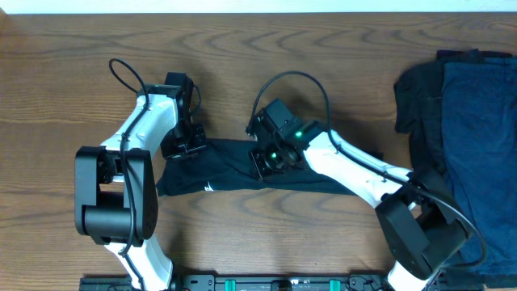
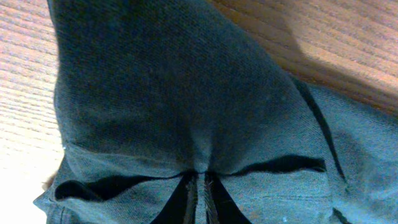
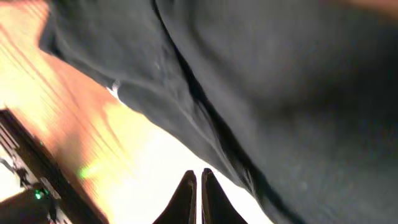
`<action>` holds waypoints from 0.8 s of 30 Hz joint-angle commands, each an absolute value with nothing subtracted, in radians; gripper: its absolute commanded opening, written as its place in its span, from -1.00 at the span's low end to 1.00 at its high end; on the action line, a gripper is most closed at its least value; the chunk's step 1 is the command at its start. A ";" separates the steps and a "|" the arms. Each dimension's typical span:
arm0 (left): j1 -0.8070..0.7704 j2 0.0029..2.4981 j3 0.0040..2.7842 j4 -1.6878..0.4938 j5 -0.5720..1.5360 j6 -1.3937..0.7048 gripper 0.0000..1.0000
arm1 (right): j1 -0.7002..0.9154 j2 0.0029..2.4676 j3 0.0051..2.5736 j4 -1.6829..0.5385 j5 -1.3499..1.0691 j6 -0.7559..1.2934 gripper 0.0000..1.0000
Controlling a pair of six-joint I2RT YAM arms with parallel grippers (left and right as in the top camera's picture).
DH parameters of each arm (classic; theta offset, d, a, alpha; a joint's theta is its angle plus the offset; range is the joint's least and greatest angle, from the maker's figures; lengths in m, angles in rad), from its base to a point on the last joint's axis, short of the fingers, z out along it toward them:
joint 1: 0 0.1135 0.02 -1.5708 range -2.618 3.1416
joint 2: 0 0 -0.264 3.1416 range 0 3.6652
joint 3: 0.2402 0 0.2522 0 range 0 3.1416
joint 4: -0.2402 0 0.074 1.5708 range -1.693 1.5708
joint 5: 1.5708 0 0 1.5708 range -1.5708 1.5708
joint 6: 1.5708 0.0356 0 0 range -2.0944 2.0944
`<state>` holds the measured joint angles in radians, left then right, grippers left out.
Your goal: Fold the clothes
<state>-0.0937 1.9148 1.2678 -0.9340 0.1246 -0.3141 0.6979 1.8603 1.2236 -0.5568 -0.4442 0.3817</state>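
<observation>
Two shut grippers sit at the black T-shirt (image 1: 234,168) mid-frame: the left gripper (image 2: 199,177) pinches its cloth, while the right gripper (image 3: 198,177) has its fingers pressed together, empty.

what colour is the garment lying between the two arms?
The garment is black, with a small white label; clearest in the overhead view.

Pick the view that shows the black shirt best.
Overhead: the shirt shows nearly whole, lying across the table. Left wrist shows only bunched cloth pinched in the left gripper; right wrist just a dark fold, blurred.
</observation>
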 commanded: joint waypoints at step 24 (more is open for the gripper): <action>-0.093 1.893 1.268 -0.936 0.120 -0.308 -0.78 | 0.733 1.897 1.239 -0.527 -0.366 0.337 -0.91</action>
